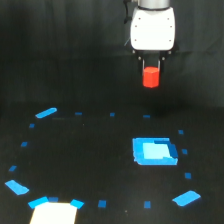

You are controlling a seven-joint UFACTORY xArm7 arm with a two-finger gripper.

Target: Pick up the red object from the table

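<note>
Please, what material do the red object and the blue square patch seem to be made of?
The red object, held by the tool: probably plastic or painted wood, matte, uniform colour without glints. The blue square patch: likely tape or thin sheet, flat on the table; the blur leaves it open.

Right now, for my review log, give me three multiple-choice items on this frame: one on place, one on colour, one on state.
1. Where is the red object?
A. Lying on the blue square patch
B. Between the gripper's fingers, above the table
C. On the white patch

2. What colour are the small tape marks on the table?
A. Blue
B. Yellow
C. Green

3. What is the gripper doing?
A. Open, with nothing in it
B. Out of view
C. Shut on the red object

Answers: 1 B, the object hangs just under the white gripper body, well above the blue square patch and far from the white patch. 2 A, every small mark on the black surface is blue. 3 C, the dark fingers sit on both sides of the object and it is off the table.
</note>
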